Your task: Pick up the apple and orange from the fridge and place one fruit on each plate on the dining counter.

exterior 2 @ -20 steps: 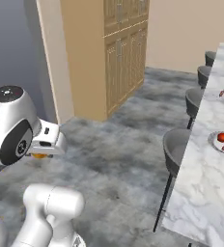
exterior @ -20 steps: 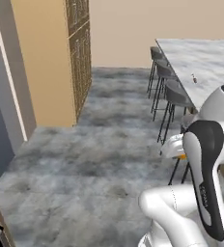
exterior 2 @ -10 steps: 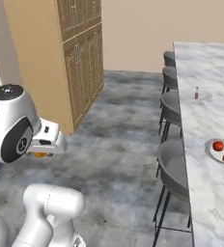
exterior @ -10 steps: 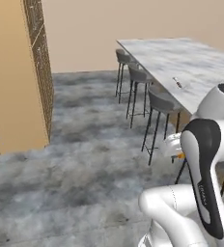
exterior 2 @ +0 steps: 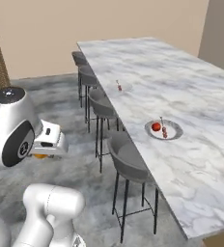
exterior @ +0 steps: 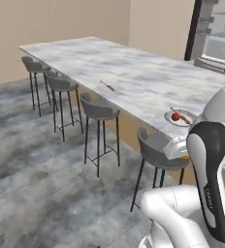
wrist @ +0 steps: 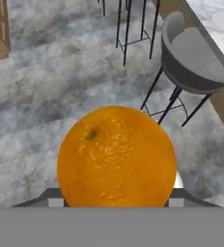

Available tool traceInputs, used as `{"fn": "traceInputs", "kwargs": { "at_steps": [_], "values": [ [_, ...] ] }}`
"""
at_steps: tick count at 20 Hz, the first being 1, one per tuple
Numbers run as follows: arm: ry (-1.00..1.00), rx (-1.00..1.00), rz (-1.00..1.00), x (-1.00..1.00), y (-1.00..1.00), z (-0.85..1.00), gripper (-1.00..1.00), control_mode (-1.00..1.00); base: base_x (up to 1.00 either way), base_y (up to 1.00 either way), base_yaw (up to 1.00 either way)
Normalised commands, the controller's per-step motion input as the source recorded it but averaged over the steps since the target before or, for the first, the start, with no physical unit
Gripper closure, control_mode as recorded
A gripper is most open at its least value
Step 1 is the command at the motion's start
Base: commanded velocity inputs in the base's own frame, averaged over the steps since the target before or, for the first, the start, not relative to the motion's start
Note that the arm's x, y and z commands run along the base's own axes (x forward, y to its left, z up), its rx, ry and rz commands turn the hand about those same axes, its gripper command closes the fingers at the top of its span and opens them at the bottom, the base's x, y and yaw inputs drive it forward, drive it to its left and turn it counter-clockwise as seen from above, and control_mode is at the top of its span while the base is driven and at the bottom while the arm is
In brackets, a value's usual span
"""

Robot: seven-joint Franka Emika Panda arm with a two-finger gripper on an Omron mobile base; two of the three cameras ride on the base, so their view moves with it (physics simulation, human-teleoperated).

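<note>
Gripper (exterior 2: 42, 155): clamped on the orange (wrist: 116, 157), which sits between the finger tips; a sliver of orange peeks under the hand in both base views.
Stool (wrist: 193, 60): just beyond the fruit, below the counter edge, floor between.
Dining counter (exterior 2: 201, 159): ahead and to the arm's right, lower than the hand.
Plate (exterior 2: 174, 131): holds the apple (exterior 2: 156, 127) and a thin skewer-like item, so it looks taken.
Second plate: I cannot find it; the orange likely needs carrying right, past the stool.
</note>
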Motion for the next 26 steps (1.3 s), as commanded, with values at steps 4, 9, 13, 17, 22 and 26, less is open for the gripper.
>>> {"fn": "traceInputs", "kwargs": {
  "at_steps": [4,9,13,17,22,26],
  "values": [
    [0.0,0.0,0.0,0.0,0.0,0.0,1.0,1.0,1.0,1.0,-0.43],
    [0.0,0.0,0.0,0.0,0.0,0.0,1.0,1.0,1.0,1.0,-0.45],
    [0.0,0.0,0.0,0.0,0.0,0.0,1.0,1.0,1.0,1.0,-0.47],
    [0.0,0.0,0.0,0.0,0.0,0.0,1.0,1.0,1.0,1.0,-0.44],
    [0.0,0.0,0.0,0.0,0.0,0.0,1.0,1.0,1.0,1.0,-0.4],
    [0.0,0.0,0.0,0.0,0.0,0.0,1.0,1.0,1.0,1.0,-0.47]
  ]
}}
